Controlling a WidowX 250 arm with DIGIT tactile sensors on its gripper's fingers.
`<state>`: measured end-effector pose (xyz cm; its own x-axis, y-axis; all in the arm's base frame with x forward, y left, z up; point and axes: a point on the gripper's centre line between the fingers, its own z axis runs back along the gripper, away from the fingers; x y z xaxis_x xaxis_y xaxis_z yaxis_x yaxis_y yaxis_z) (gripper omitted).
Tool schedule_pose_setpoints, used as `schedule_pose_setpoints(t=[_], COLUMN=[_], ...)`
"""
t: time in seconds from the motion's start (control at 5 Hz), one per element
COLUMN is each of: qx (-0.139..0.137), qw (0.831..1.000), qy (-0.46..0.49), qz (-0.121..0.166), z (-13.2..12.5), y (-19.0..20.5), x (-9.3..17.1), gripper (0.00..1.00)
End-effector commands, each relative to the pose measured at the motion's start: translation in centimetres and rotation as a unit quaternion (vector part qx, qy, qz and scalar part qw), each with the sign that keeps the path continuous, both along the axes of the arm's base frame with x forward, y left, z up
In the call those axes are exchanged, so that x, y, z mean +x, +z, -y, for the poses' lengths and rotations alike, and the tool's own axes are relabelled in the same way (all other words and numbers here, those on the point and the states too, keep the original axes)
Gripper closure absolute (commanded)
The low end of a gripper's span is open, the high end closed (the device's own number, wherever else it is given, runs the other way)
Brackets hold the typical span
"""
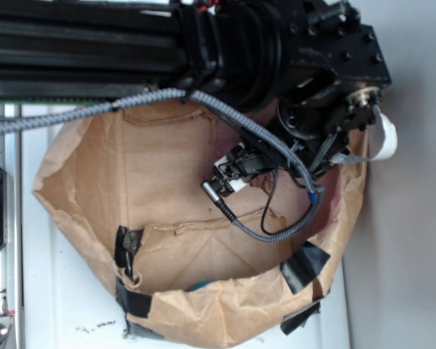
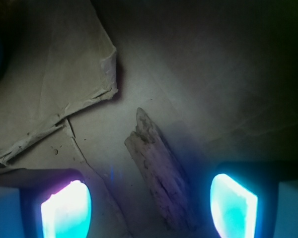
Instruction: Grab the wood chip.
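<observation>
While jaws straddle target: gripper (image 2: 150, 206) spread wide, nothing held
Location: wood chip (image 2: 159, 173) flat on floor of brown paper bin (image 1: 80, 182), between the two glowing fingertips (image 2: 67, 208), clear of both
Risk: chip lies diagonal to jaw line, so closing may spin or pinch only a corner; thin profile could slip under pads
Materials: chip rough, splintery, elongated, tapered tip; paper creased, taped with black tape (image 1: 305, 265)
</observation>
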<state>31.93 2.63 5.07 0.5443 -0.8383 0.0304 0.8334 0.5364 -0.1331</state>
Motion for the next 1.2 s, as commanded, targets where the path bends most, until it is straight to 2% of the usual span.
schedule_pose_setpoints(t=[0.0, 0.2, 0.4, 0.8, 1.0], qx=[0.0, -0.004, 0.004, 0.035, 0.05], qw=[0.997, 0.996, 0.996, 0.997, 0.997], qy=[-0.02, -0.026, -0.032, -0.039, -0.043], qz=[0.081, 0.088, 0.086, 0.054, 0.048], z=[-0.5, -0.7, -0.5, -0.2, 0.1], y=[0.8, 0.1, -0.7, -3.7, -5.1], x=[0.4, 1.3, 1.5, 1.8, 1.4], gripper=[0.0, 0.0, 0.0, 0.0, 0.0])
